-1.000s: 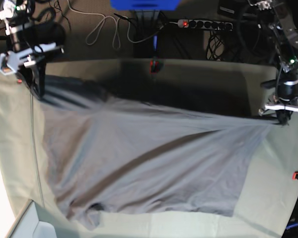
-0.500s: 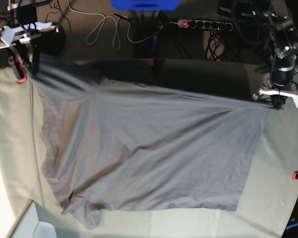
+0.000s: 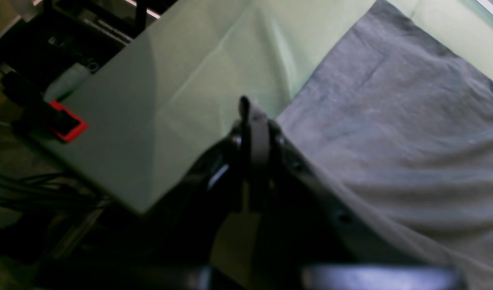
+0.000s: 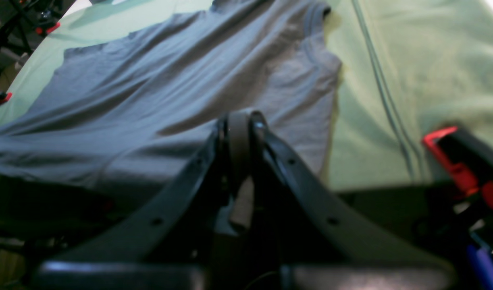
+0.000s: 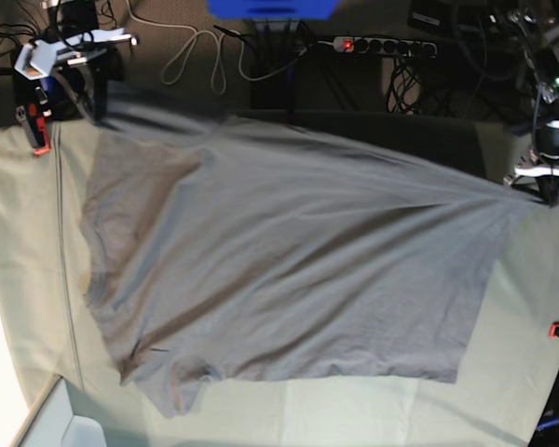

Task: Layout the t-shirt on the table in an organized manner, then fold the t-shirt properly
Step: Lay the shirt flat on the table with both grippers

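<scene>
- The t-shirt [image 5: 279, 270] lies spread over the middle of the worktop [image 5: 19, 279], its top edge stretched taut between two corners.
- The left claw [image 5: 544, 194], at the right edge of the base frame, is clamped shut on the shirt's right corner.
- The right claw [image 5: 91, 110], in the upper left, pinches the other corner, raised above the worktop's far edge.
- A red clamp [image 5: 35, 130] sits just beside it.
</scene>
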`<state>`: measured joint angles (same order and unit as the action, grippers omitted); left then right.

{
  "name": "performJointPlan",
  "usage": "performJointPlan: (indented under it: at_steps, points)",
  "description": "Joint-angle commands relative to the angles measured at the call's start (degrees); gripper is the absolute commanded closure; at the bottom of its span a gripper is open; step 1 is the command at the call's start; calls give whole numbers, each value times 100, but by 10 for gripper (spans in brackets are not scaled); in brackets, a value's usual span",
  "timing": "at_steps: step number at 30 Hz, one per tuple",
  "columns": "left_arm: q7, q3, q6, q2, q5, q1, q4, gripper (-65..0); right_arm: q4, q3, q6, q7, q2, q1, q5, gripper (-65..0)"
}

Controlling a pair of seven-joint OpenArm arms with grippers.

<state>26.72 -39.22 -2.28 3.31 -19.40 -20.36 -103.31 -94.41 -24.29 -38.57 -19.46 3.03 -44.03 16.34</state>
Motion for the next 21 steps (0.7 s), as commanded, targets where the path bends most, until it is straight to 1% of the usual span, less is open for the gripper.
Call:
performJointPlan:
  at_steps: [1, 4, 8, 10, 14, 17, 21]
  points:
    - [-171, -12, 31, 60, 19, 45, -21, 0, -84, 7, -143, -186, -26, -58, 85, 0]
    - [-171, -12, 31, 60, 19, 194, 181, 0, -93, 25, -143, -177, -43, -6, 76, 0]
    - [-171, -12, 31, 60, 19, 405, 524, 0, -49, -10, -143, -150, -61, 328, 76, 0]
    - [-171, -3, 31, 60, 19, 511, 656, 0, -49, -10, -143, 17, -122, 539, 67, 0]
    - [-171, 252, 31, 113, 63, 739, 867, 0, -49, -19, -143, 650, -386, 1111, 67, 0]
    - [-171, 410, 31, 122, 72, 985, 1025, 0, -49, -19, -143, 1168, -518, 1603, 67, 0]
    - [-162, 428, 31, 122, 80, 1372, 1350, 0, -49, -19, -143, 1880, -632, 2271, 67, 0]
